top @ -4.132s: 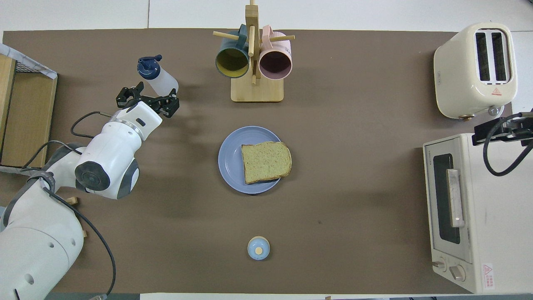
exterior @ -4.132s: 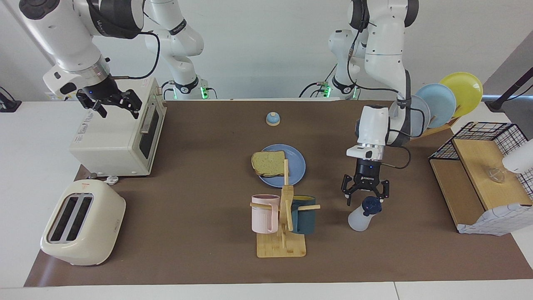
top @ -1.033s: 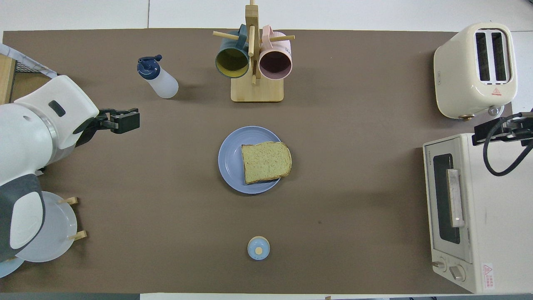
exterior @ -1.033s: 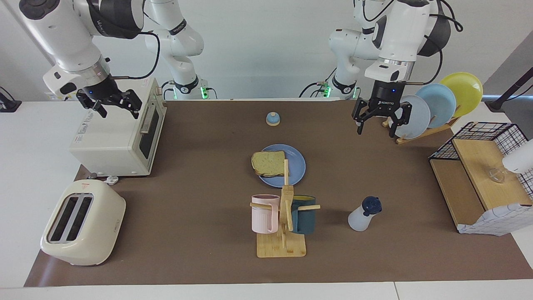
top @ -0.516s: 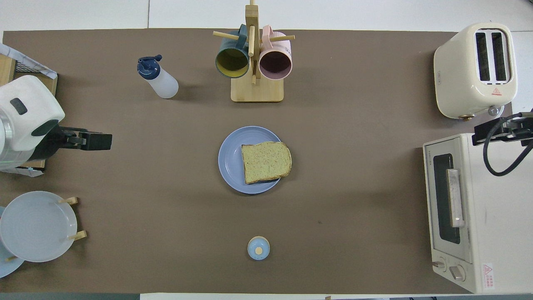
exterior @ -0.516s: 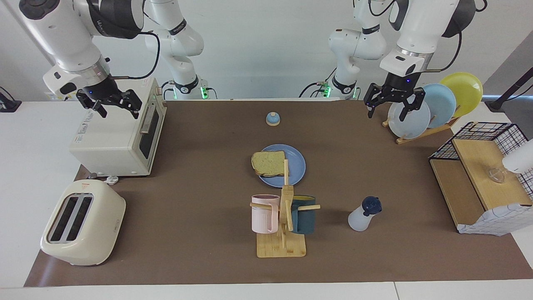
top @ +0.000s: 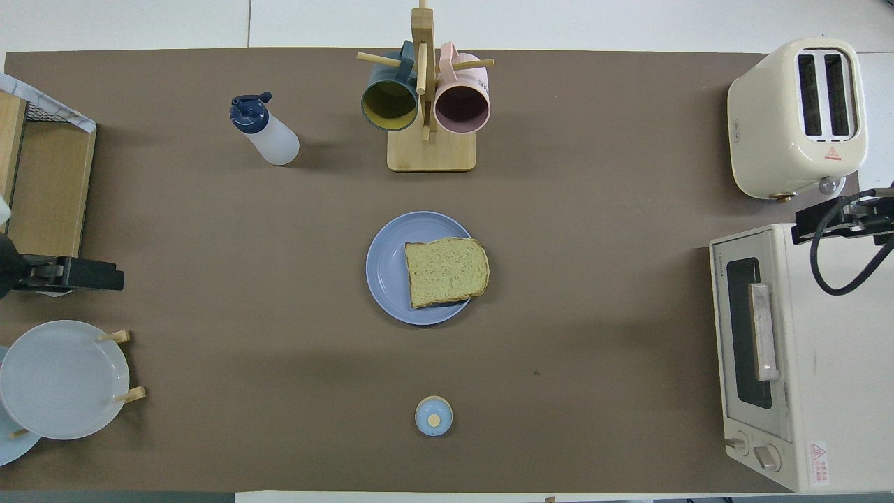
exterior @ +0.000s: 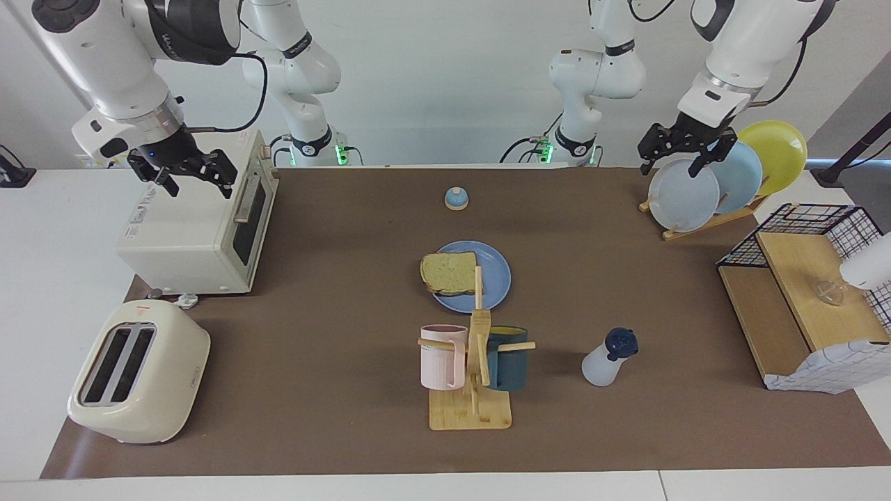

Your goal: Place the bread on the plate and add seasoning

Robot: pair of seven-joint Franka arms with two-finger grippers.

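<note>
Left gripper (exterior: 682,149), jaws spread and empty, hangs over bare table beside the plate rack (exterior: 703,216); right gripper (exterior: 186,174), likewise parted, waits over the toaster oven (exterior: 188,229). Mid-table, the tan squarish bread (exterior: 449,273) lies flat on the blue plate (exterior: 495,278), overhanging its rim toward the right arm's end. Farther out, the seasoning (exterior: 607,358) bottle stands free, cap tilted toward the left arm's end.

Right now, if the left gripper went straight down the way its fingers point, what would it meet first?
Probably the bare table beside the plate rack: the open left gripper hangs high above it. Depth is uncertain.
</note>
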